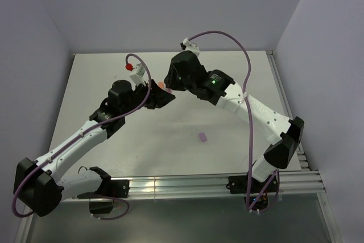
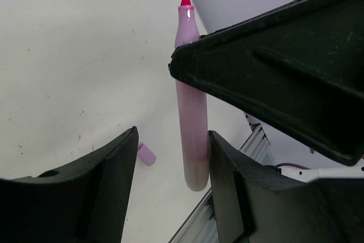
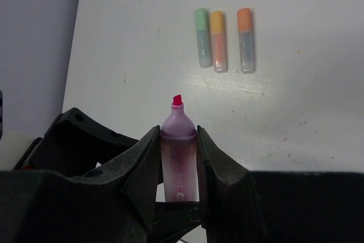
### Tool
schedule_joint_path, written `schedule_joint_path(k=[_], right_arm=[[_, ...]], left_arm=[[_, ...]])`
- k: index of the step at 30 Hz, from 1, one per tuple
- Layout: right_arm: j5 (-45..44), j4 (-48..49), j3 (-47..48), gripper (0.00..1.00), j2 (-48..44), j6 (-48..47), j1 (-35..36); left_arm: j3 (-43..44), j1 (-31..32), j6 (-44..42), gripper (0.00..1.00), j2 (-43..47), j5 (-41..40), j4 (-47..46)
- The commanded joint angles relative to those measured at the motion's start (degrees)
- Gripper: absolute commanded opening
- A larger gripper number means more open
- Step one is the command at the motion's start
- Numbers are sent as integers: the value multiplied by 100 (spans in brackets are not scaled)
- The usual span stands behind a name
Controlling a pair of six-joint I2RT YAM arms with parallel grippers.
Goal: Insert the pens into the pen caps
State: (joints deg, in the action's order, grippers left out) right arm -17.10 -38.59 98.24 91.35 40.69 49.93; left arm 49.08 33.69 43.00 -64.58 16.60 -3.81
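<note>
My right gripper (image 3: 177, 132) is shut on the pink-purple pen (image 3: 178, 157), which stands upright with its pink tip uncapped. In the left wrist view the same pen (image 2: 190, 112) hangs between my left gripper's (image 2: 172, 140) open jaws. Its barrel touches the right finger (image 2: 227, 174), and there is a gap to the left finger. Both grippers meet above the table's far middle, left (image 1: 161, 96) and right (image 1: 169, 83). A purple cap (image 1: 202, 137) lies alone on the table, and it also shows in the left wrist view (image 2: 146, 155). Other loose caps are not visible.
Three markers lie side by side on the table in the right wrist view: one with a green end (image 3: 203, 37) and two with orange ends (image 3: 218, 41) (image 3: 245, 39). An aluminium rail (image 1: 187, 183) runs along the near edge. Walls enclose the table.
</note>
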Motion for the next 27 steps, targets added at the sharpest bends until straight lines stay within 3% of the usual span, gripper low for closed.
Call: schedule_joint_path(k=[1, 11, 14, 18, 20, 22, 26, 27], right_arm=[[-109, 141, 20, 0, 5, 97, 104], [-170, 167, 29, 0, 76, 150, 227], [-170, 150, 3, 0, 76, 150, 236], [-214, 132, -6, 0, 58, 150, 271], [-223, 132, -32, 0, 49, 150, 298], [-258, 97, -50, 0, 41, 150, 306], [-451, 45, -77, 20, -73, 98, 324], [-600, 18, -33, 29, -152, 19, 315]], left_arm=[[23, 15, 68, 56, -2, -52, -304], [-56, 15, 103, 43, 51, -8, -339], [-56, 15, 94, 33, 42, 10, -348], [-30, 15, 68, 8, 59, 27, -313], [14, 23, 24, 0, 7, 88, -252], [32, 15, 15, 0, -2, 89, -216], [49, 15, -29, 0, 50, 80, -111], [75, 15, -46, 0, 59, 115, -67]])
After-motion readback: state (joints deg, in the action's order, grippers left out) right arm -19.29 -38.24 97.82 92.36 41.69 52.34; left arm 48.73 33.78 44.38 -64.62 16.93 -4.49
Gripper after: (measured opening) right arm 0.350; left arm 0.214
